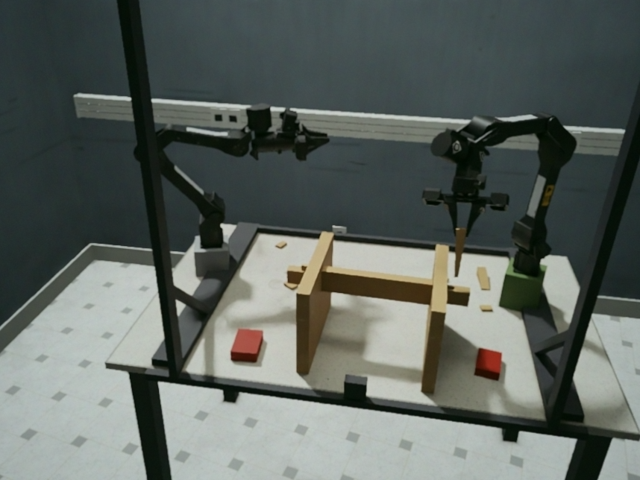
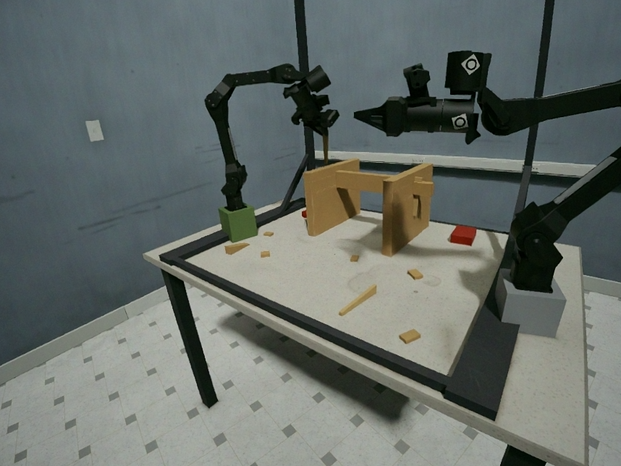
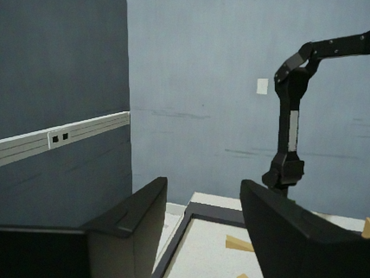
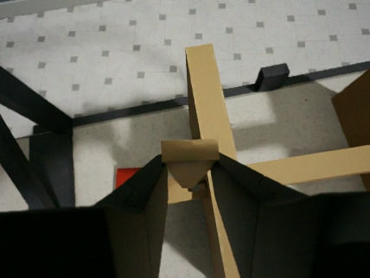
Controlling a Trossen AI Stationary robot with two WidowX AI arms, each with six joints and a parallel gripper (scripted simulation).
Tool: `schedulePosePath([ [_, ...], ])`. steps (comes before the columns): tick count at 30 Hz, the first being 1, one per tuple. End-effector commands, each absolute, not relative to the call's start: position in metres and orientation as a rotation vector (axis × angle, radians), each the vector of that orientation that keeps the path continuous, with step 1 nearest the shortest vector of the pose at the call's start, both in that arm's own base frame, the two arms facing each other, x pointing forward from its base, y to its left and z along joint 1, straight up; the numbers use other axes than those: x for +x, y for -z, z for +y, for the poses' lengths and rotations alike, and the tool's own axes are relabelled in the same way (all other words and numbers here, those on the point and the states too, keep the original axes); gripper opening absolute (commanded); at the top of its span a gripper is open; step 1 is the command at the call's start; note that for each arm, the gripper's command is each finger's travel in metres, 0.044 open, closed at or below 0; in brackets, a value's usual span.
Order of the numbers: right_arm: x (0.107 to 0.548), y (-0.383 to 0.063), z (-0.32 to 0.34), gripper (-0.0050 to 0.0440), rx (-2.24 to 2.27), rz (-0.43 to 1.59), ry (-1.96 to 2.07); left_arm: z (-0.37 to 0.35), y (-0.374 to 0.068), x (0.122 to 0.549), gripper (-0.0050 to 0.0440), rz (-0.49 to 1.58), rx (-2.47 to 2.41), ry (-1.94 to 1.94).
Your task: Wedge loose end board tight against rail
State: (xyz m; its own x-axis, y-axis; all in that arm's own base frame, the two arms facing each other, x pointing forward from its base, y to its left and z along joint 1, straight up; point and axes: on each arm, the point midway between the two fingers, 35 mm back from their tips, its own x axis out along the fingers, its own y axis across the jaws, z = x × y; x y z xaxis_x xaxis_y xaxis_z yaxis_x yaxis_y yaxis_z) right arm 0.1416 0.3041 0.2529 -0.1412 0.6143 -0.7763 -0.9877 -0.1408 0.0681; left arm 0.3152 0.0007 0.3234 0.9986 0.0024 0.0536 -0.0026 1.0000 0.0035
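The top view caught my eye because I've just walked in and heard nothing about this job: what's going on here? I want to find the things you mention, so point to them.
The right gripper (image 1: 459, 230) (image 2: 325, 132) (image 4: 188, 162) is shut on a wooden wedge (image 1: 459, 250) (image 2: 325, 147) (image 4: 190, 150), thin end down, above one end of the rail (image 1: 377, 284) (image 2: 363, 181) (image 4: 311, 166). It isn't in the slot. Both end boards (image 1: 439, 279) (image 2: 323, 200) (image 4: 212, 99) stand upright. The left gripper (image 1: 327, 138) (image 2: 355, 115) (image 3: 203, 186) hangs open, holding nothing.
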Motion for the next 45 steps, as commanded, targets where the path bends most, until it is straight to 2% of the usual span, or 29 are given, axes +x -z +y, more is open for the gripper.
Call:
schedulePosePath([
  [1,0.141,-0.257,0.302,0.0010,-0.759,0.651,-1.648,0.001,-0.328,0.313,0.0175,-0.067,-0.001,-0.002],
  [12,0.139,-0.263,0.302,0.0010,-0.816,0.560,-1.681,0.001,-0.328,0.313,0.0175,-0.067,-0.001,-0.002],
  [45,0.139,-0.237,0.302,0.0010,-0.816,0.569,-1.668,0.001,-0.328,0.313,0.0175,-0.067,-0.001,-0.002],
])
